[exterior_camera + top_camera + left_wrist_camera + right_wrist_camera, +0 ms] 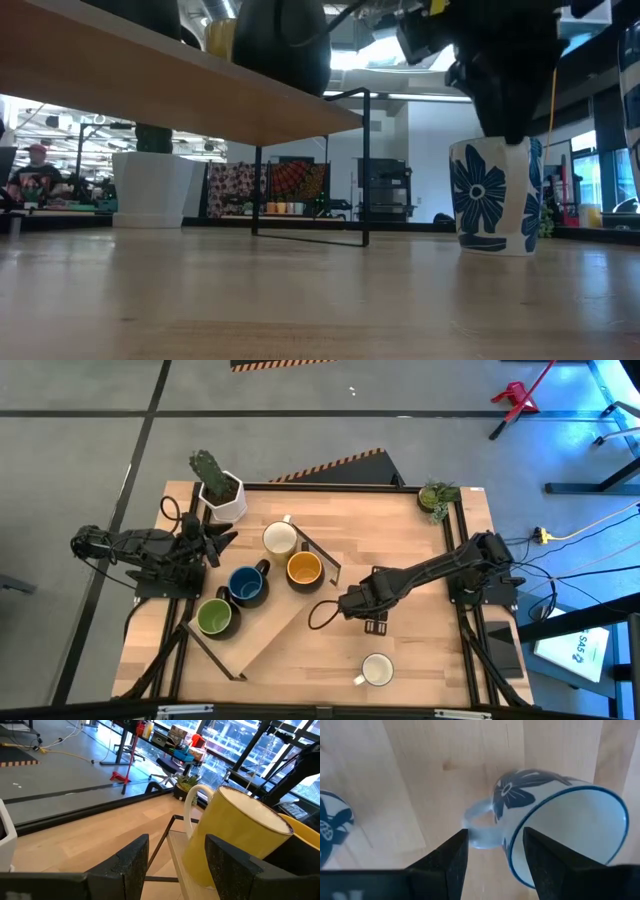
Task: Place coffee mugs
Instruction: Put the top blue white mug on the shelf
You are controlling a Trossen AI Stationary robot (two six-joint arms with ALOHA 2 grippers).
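A white mug with blue flowers [555, 820] stands upright on the table [300, 300]; it also shows in the low view [495, 195]. My right arm hides it in the high view. My right gripper [355, 605] is open right above it, one finger [440, 865] by the handle and the other over the mug's mouth. A second white mug [377, 670] stands near the front edge. Green [215, 617], dark blue [245, 585], yellow-orange [303, 568] and cream [280, 538] mugs stand on a wooden shelf [270, 630]. My left gripper [215, 540] is open, short of the cream mug [235, 835]. My right gripper comes at the flowered mug from above, pointing down, its fingers on either side of the wall by the handle [480, 830]. I cannot tell whether they touch it. The mug stands upright with its base on the table.
A white pot with a cactus [222, 495] stands at the far left corner and a small green plant [437, 495] at the far right. The shelf's black metal frame and leg [365, 165] stand mid-table. Bare wood lies at the front right around the second white mug.
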